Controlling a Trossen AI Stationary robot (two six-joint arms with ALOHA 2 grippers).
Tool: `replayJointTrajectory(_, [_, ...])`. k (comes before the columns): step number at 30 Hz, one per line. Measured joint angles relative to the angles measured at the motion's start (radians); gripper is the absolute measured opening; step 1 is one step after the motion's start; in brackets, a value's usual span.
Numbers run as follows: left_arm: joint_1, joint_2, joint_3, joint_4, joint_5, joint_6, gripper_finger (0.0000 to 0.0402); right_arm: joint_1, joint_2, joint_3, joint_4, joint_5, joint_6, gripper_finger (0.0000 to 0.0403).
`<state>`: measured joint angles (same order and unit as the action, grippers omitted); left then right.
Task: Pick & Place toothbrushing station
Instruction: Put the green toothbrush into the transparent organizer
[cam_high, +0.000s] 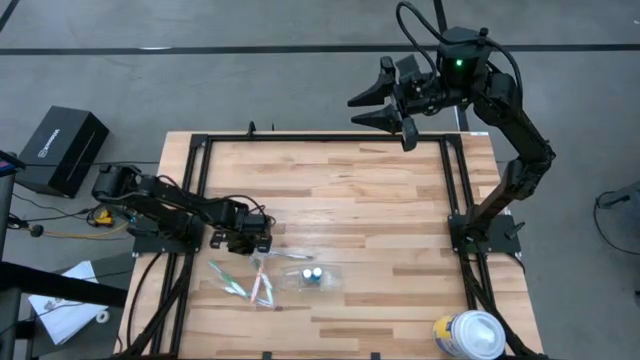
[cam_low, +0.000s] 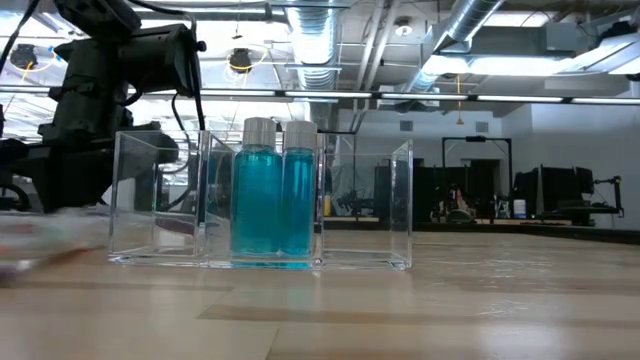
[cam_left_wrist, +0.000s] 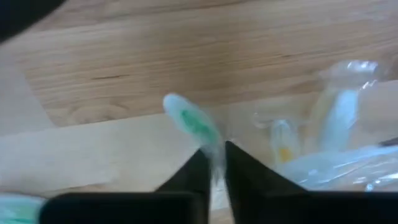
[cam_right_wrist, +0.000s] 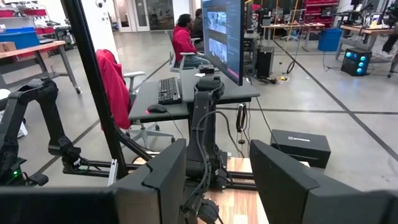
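Note:
Several slim pale toothbrushes (cam_high: 240, 281) lie flat on the wooden table near its front left. Beside them stands a see-through plastic holder (cam_high: 312, 277) with two teal tubes with white caps (cam_low: 272, 190) upright in its middle compartment. My left gripper (cam_high: 260, 243) is low over the table just beyond the toothbrushes and is shut on a toothbrush with green bristles (cam_left_wrist: 189, 120). My right gripper (cam_high: 375, 105) is open and empty, raised high over the table's far edge. My left gripper pinches the toothbrush's handle (cam_left_wrist: 216, 155) between its two fingers (cam_left_wrist: 198, 169). The bristle head (cam_left_wrist: 186, 118) sticks out forward past the fingertips. Whether the toothbrush is lifted clear of the table cannot be told.
A round white-lidded canister (cam_high: 470, 335) stands at the table's front right corner. A black box (cam_high: 62, 150) lies on the floor off the table's left. Bare wood (cam_high: 350, 190) fills the table's middle and far part. A person sits at a desk (cam_right_wrist: 183, 37) in the room behind.

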<state>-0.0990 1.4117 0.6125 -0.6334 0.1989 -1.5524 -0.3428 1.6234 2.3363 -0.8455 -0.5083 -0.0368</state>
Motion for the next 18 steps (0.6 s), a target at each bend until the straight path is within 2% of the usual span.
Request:
replayJointTrajectory(8, [0.0,-0.076,-0.002,-0.001,-0.11,0.007,0.0001,0.0,0.0,0.0,0.0,-0.015,0.003,0.0169])
replayJointTrajectory(18, [0.0,-0.293,-0.002,-0.027,-0.381,0.005,0.0,0.0,0.0,0.0,0.022,-0.015,0.003,0.0169])
